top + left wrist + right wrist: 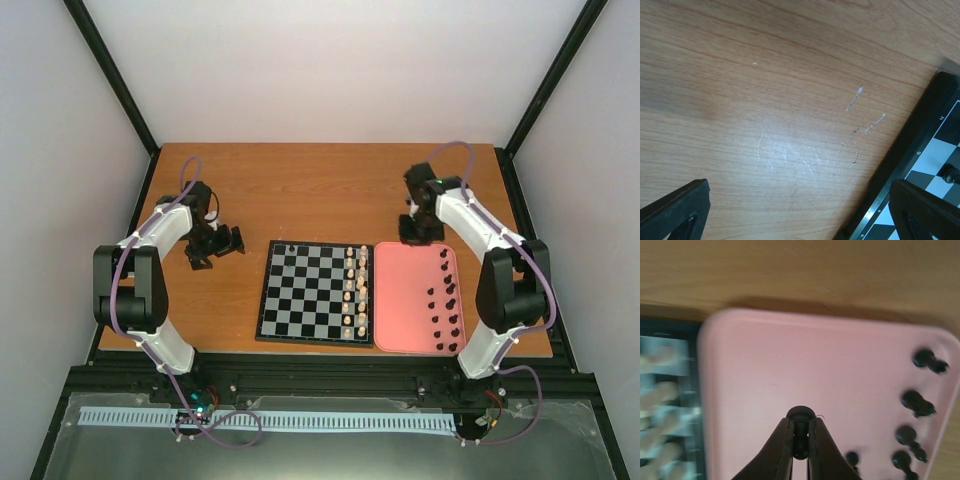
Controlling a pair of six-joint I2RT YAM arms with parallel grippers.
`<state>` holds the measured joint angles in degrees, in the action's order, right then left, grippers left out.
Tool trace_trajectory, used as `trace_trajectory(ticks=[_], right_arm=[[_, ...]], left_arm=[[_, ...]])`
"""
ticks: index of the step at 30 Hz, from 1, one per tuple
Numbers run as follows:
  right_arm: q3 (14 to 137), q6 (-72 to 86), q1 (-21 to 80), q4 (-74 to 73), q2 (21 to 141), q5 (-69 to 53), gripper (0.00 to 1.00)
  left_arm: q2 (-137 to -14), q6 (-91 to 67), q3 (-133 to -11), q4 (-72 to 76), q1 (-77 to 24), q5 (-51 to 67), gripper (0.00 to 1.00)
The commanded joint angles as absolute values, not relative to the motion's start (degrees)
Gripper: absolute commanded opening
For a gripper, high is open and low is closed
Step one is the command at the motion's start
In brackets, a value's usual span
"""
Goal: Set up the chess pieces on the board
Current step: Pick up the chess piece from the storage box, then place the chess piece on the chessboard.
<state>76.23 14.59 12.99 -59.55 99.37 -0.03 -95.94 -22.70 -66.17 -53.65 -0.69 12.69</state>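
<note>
Start at the right gripper [800, 429]. In the right wrist view its fingers are drawn together and clamp one black chess piece [800, 415], whose rounded end projects just past the fingertips. The piece is clear of the surface below it.

The gripper stands over the far part of the pink tray [405, 300], toward the side next to the board. The remaining black pieces [447, 295] lie scattered along the tray's right side. The right wrist view shows several of them on their sides near the right rim.

The board [262, 300] sits just left of the tray, in the middle of the table [320, 190]. Two columns of cream-white pieces [354, 290] fill the board's right edge. A single black piece [291, 247] stands in its far left corner.

Now check the left gripper [222, 241]. It hangs over bare table to the left of the board, near that far left corner. Its fingers [675, 210] are spread wide apart and hold nothing. The left wrist view shows scratched wood between them and the board's black rim beside the right finger.
</note>
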Motion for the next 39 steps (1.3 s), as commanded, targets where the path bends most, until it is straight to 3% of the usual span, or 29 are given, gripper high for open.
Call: trace_trajectory(ticks=[1, 9, 14, 39], right_arm=[[86.91, 16.62, 22.77, -65.03, 100.89, 0.15, 0.03], [103.34, 15.98, 39.8, -65.13, 114.59, -5.6, 0.03], [110.25, 13.98, 45.27, -64.16, 122.12, -7.54, 0.03], [127.16, 6.86, 54.84, -67.95, 135.76, -9.52, 0.03]], left_arm=[[-96.2, -22.58, -67.21, -52.93, -0.44, 13.27, 1.0], [-96.5, -22.57, -67.94, -52.79, -0.38, 13.59, 1.0], [-96.35, -22.64, -67.98, -52.66, -0.44, 13.74, 1.0], [-96.15, -22.71, -67.43, -52.88, -0.42, 12.94, 1.0]])
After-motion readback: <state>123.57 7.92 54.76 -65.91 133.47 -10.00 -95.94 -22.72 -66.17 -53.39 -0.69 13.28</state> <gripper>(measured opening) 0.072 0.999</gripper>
